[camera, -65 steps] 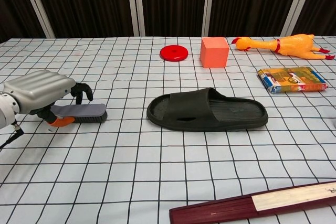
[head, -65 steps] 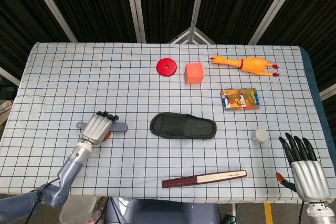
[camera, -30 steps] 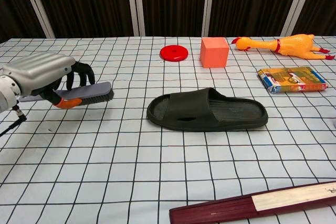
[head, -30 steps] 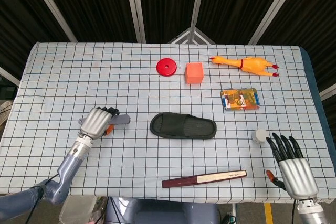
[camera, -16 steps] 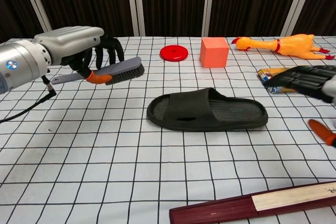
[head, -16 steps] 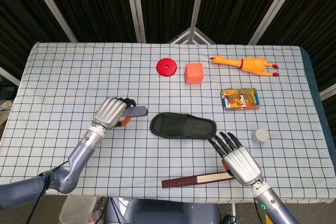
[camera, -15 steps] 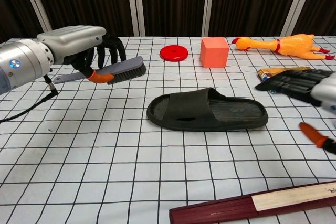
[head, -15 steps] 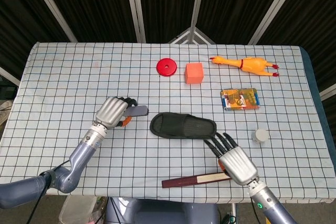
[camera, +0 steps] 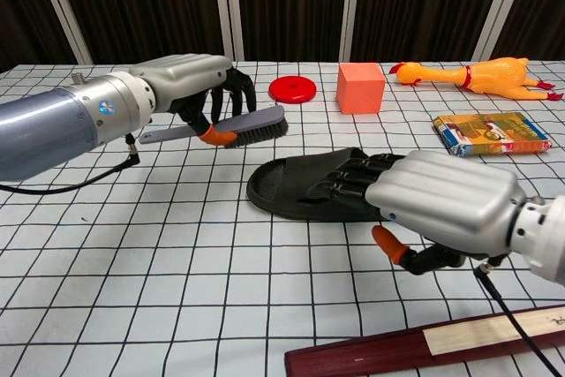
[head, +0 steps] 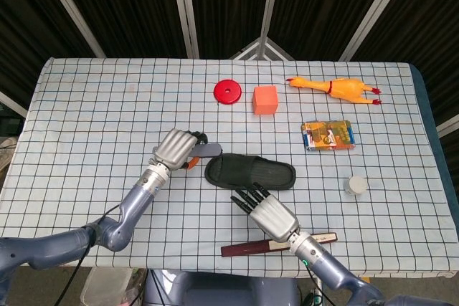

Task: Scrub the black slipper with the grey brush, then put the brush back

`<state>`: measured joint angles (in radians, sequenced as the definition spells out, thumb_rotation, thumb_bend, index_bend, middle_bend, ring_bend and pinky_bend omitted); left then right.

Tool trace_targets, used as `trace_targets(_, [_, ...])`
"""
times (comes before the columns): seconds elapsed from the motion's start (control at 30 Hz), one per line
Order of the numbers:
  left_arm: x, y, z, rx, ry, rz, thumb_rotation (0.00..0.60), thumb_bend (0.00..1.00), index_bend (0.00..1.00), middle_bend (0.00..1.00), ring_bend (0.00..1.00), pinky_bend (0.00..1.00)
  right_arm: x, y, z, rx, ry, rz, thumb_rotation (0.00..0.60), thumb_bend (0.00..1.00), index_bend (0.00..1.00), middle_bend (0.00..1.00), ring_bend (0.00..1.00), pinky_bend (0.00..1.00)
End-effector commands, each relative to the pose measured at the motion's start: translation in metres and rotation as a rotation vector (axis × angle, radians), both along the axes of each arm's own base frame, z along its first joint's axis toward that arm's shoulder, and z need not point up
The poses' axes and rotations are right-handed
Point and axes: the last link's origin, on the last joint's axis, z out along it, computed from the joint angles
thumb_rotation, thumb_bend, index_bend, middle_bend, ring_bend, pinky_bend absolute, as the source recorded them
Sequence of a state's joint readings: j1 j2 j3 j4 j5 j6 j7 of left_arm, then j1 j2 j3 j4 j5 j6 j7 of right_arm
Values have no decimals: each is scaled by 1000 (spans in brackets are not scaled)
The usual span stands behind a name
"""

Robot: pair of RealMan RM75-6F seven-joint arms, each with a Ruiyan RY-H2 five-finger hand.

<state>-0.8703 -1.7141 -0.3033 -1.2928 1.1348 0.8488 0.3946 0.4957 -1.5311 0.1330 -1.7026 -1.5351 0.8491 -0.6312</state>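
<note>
While held aloft: grey scrubbing brush with dark bristles [camera: 231, 128], gripped by the left hand [camera: 181, 77] with fingers [camera: 231, 87] curled round the handle, bristles facing down, raised off the table and just left of the slipper's toe end.
Black rubber slipper [head: 250, 172]: flat on the grid-patterned white tablecloth of the table [head: 86, 105], toe end pointing left in the head view; landmark for everything below.
Right hand [camera: 441, 200]: hovering low at the near side of the slipper, palm down, dark fingers [camera: 349, 178] stretched out straight and spread over the slipper's near edge, holding nothing; contact with the slipper cannot be told.
Behind the slipper: orange cube [head: 265, 99], and left of it a red flat disc with a centre hole [head: 226, 92].
Behind and right of the slipper: yellow rubber chicken with red feet [head: 337, 88], lying on its side.
Right of the slipper: colourful flat snack packet [head: 328, 135]; nearer than that, a small white-grey capped jar [head: 354, 185].
Near side of the slipper: closed dark-red folding fan with a pale strip [camera: 424, 346], lying at the table's front edge, partly under the right wrist in the head view.
</note>
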Motion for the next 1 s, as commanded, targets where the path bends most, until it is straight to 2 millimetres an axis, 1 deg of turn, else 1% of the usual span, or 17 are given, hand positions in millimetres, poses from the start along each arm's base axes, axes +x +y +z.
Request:
trace_targets(0.03, [9,2,-6,-14,-10,-8,600,494,519,605,487,566,5,-11,-11,9,28,10,600,805,53,101,50,126])
trace_targets(0.23, [19,1,-12,-37,-14,-25,600,495,519,603,487,566,4,-24,-22,20,57,2,600,805,53,100,50,126])
trace_targets(0.47, [30,-2,-23,-76,-20,-38,600,495,518,602,487,566,4,-26,-26,32,67,-1,600,805,53,101,50,126])
trace_targets(0.7, [42,-6,-34,-104,-23,-69,600,499,518,600,487,565,3,-25,-27,29,71,-3,600,805,54,101,50,126])
trace_targets(0.93, [58,1,-46,-137,-47,-69,600,507,516,599,487,565,2,-21,-28,30,75,-3,600,805,53,100,50,126])
trace_targets(1.0, [59,1,-48,-140,-46,-71,600,510,516,599,487,565,4,-20,-28,29,75,1,600,805,53,100,50,126])
